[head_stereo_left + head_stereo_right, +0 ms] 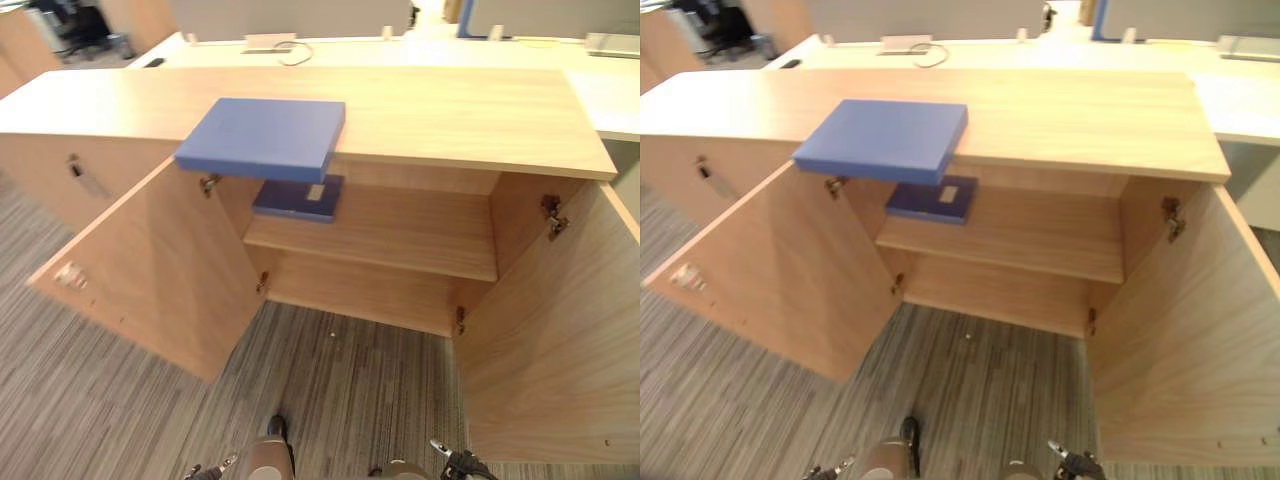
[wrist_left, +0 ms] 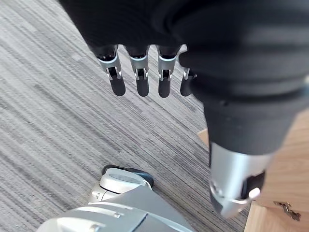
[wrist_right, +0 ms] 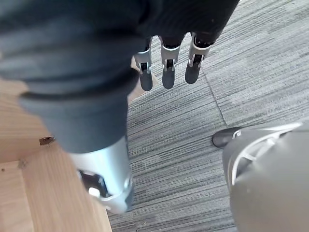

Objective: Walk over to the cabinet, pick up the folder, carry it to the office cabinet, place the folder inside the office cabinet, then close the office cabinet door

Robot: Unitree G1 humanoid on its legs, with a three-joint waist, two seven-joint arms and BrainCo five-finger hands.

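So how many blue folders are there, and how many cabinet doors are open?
Light blue folder on the cabinet top: 1
Dark blue folder on the shelf: 1
Open doors, left door and right door: 2
Total: 4

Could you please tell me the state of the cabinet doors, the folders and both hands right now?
Left cabinet door: wide open.
Right cabinet door: wide open.
Blue folder: flat on the cabinet top, overhanging its front edge, unheld.
Dark blue folder: flat on the inner shelf.
Left hand: open, empty, fingers straight, above the carpet.
Right hand: open, empty, fingers straight, above the carpet.
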